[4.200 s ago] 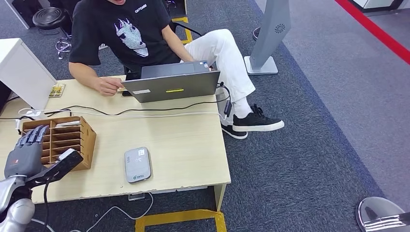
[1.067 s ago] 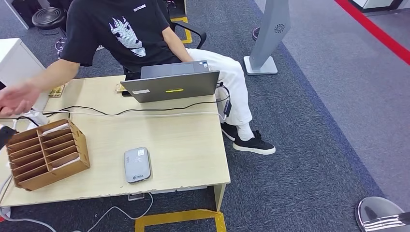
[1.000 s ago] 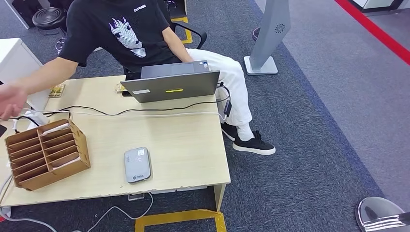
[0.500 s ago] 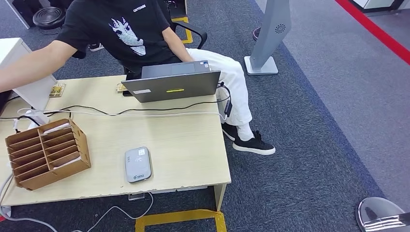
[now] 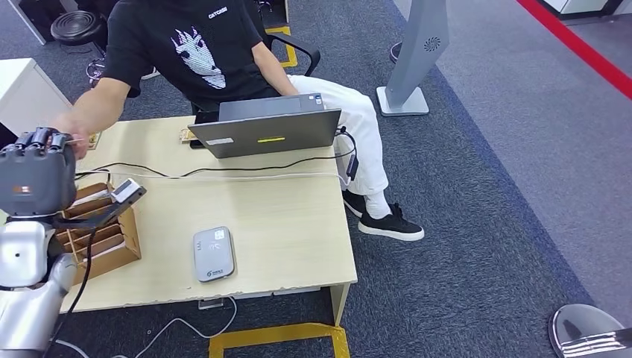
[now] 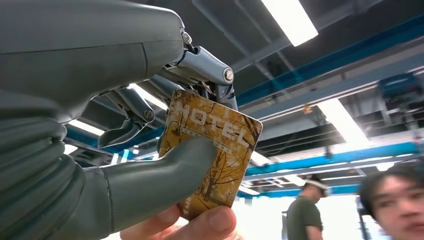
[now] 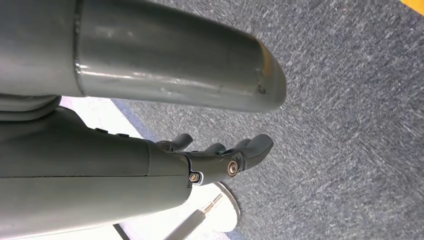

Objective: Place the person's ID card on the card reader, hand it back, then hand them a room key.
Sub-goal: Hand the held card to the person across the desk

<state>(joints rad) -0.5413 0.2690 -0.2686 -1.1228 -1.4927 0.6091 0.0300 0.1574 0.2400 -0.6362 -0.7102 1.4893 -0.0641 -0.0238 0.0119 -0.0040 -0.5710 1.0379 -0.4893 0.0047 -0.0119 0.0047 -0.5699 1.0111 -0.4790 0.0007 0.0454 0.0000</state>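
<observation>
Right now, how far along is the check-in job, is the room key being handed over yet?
The last step is under way. The left hand pinches a card printed HOTEL, raised toward the seated person, whose fingers already touch its edge. The card reader lies bare on the table, so the ID step looks done. What's left: releasing the card. The right hand hangs idle.

Card reader [image 5: 213,254] on desk [image 5: 283,224], laptop [image 5: 264,131] behind.
</observation>
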